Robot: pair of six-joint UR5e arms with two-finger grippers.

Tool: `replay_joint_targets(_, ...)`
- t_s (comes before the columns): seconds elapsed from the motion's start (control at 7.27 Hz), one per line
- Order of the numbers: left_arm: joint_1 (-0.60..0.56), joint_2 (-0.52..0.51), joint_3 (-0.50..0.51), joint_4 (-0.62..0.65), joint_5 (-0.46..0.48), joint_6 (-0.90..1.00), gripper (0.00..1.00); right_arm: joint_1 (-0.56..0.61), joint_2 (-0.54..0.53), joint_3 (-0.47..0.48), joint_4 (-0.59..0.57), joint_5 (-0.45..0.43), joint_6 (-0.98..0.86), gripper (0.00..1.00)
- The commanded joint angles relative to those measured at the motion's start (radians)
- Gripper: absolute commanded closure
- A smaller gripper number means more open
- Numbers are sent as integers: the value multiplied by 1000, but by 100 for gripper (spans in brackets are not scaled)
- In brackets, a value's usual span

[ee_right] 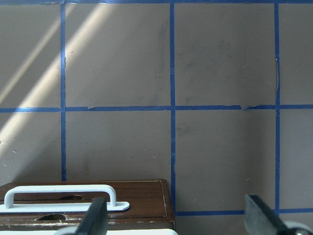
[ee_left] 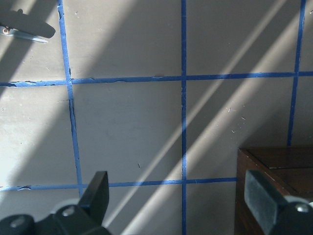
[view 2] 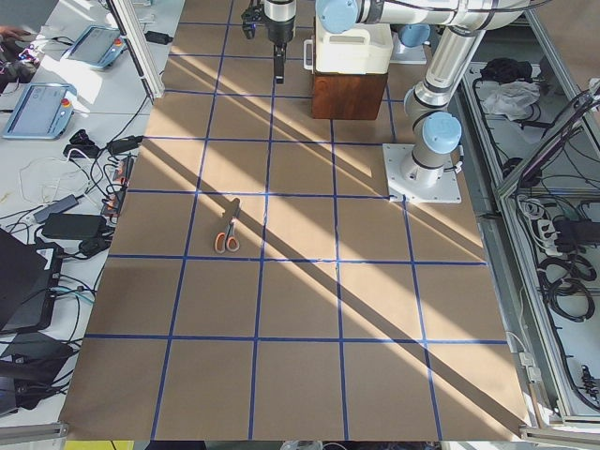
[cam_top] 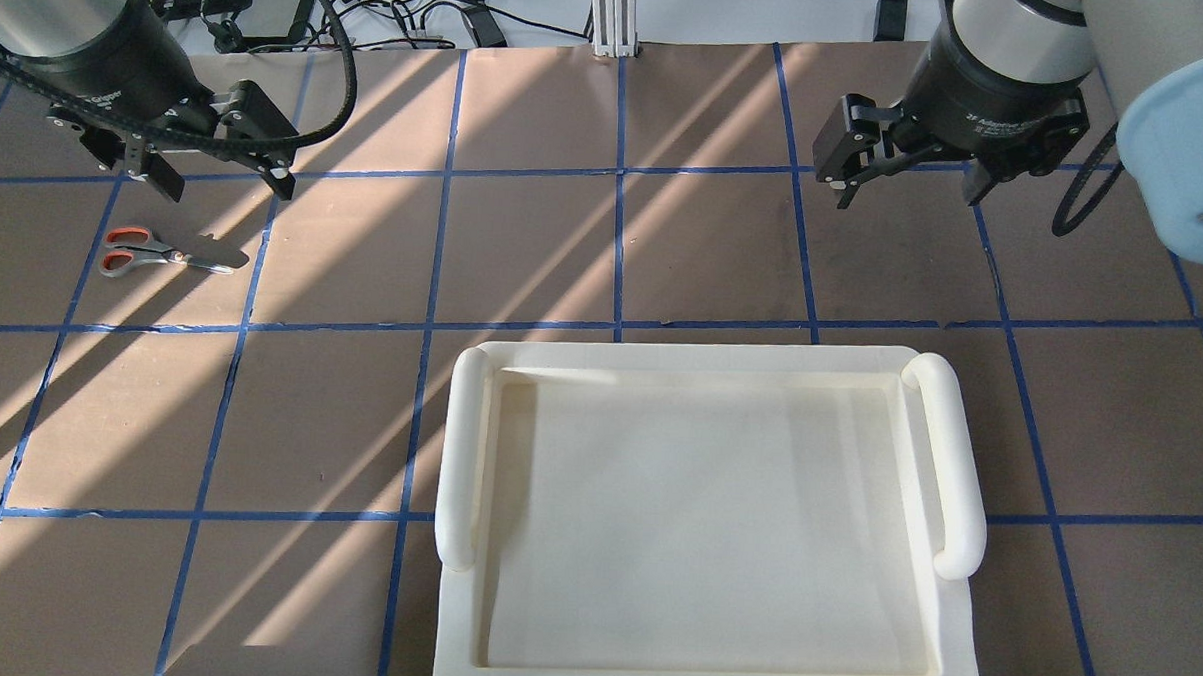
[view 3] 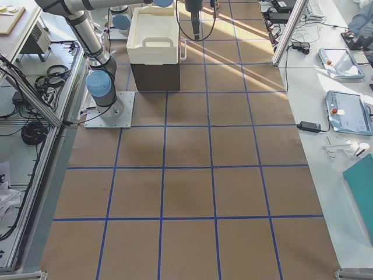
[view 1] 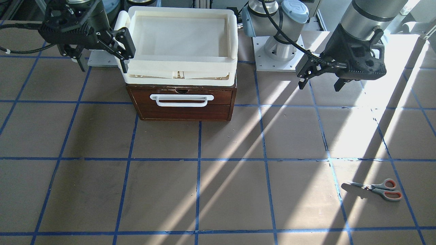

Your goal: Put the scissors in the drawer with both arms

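Observation:
The scissors [view 1: 378, 190], grey blades and orange-lined handles, lie flat on the table; they also show in the overhead view [cam_top: 159, 253] and the left side view [view 2: 228, 230], and their blade tip shows in the left wrist view [ee_left: 27, 32]. The dark brown drawer [view 1: 182, 103] with its white bar handle [ee_right: 63, 196] is shut. My left gripper [view 1: 320, 86] hangs open and empty above the table, between drawer and scissors [cam_top: 226, 193]. My right gripper [view 1: 104, 68] is open and empty beside the tub, above the drawer's other side [cam_top: 909, 197].
A cream plastic tub [view 1: 180, 34] sits on top of the drawer cabinet [view 3: 154, 76]. Blue tape lines grid the brown table. The arm base plate [view 1: 276, 54] stands behind the cabinet. Operators' tablets and cables lie past the table's far edge [view 2: 37, 103].

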Motion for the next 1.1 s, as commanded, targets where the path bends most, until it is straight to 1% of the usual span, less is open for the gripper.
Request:
replay_joint_targets(0.0, -42, 3, -10, 4, 4, -20, 0, 0, 0, -1, 3, 0, 0, 0)
replay_joint_targets(0.55, -45, 6, -14, 6, -6, -31, 0, 9, -9, -1, 46, 9, -17, 0)
replay_joint_targets(0.69, -45, 8, -14, 6, -5, -31, 0, 31, 0, 2, 50, 73, -17, 0)
replay_joint_targets(0.83, -45, 9, -14, 4, -2, -31, 0, 87, 46, 7, 44, 174, -50, 0)
replay_joint_targets(0.96, -45, 3, -16, 6, -2, -31, 0, 145, 105, -1, 26, 192, -131, 0)
